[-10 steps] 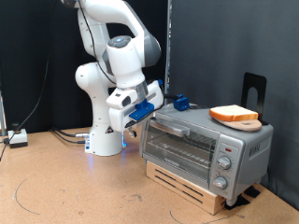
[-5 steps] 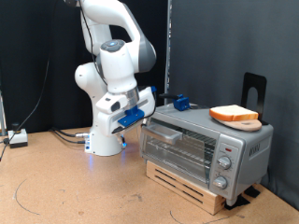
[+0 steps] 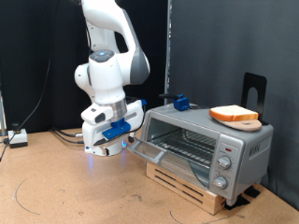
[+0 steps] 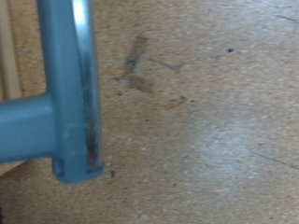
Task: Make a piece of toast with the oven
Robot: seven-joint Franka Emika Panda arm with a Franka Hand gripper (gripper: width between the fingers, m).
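Low beside the toaster oven (image 3: 207,147), the tool (image 3: 128,138) sits at the free edge of the glass door (image 3: 149,149), which hangs pulled partway down and slopes away from the oven's front opening. From the exterior view the blue fingers appear to be right at the door's handle (image 3: 140,145); the tool is standing open, not closed on the handle. The wrist view shows only a blue bar with a metal strip (image 4: 77,84) running close to the lens and speckled brown tabletop (image 4: 206,121) behind it, with no clear sight of both fingers.

Beyond the tool, inside the oven's opening, the wire rack (image 3: 192,142) shows, with nothing visible lying on it. The piece of toast (image 3: 234,114) is well apart from the tool, on top of the oven, resting on a round light wooden board (image 3: 245,122) near the far end of the roof from the tool. A small blue object (image 3: 181,102) lies on the oven's roof at the end nearer the tool. Two knobs (image 3: 224,163) line the front panel at the far side of the oven from the tool. Under the oven is a wooden pallet-like stand (image 3: 187,182), which rests on the tabletop.
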